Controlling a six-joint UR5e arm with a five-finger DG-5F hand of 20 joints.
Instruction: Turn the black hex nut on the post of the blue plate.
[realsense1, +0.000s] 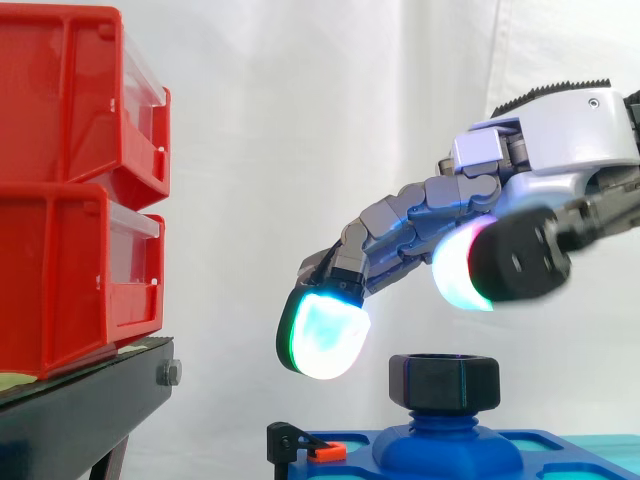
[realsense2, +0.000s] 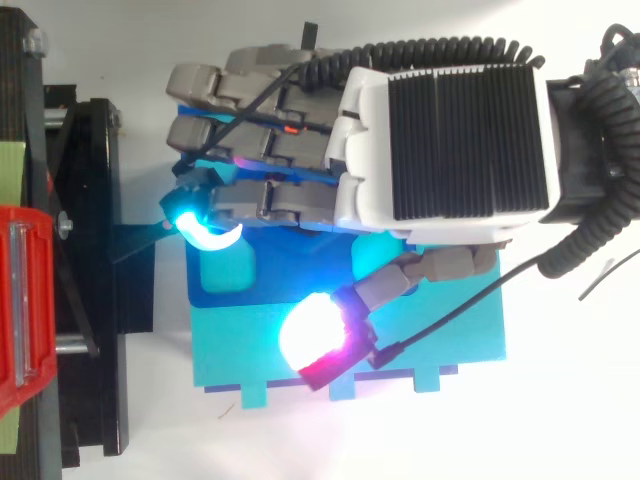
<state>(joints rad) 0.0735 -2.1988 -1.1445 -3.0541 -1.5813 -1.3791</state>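
The hand (realsense1: 565, 130) hangs open above the black hex nut (realsense1: 443, 380), its fingers stretched and spread, clamped on nothing. One glowing fingertip (realsense1: 322, 335) sits left of the nut, just above its top face. The thumb pad (realsense1: 462, 268) hovers above the nut's right side. A clear gap separates both from the nut. This straddle looks deliberate: with pads on opposite sides, the hand could drop and pinch the nut's flats for a twist. The nut sits on the short post (realsense1: 438, 420), which rises from the blue plate (realsense1: 360, 462) beneath it. From above, the hand covers the nut, so how well the pads centre on it is hard to judge. Left of the nut, a small black and orange clip (realsense1: 312, 448) at the plate's edge is too small to identify. Further left, the red bins (realsense1: 80, 180) on their black stand (realsense1: 80, 415) are cut off.
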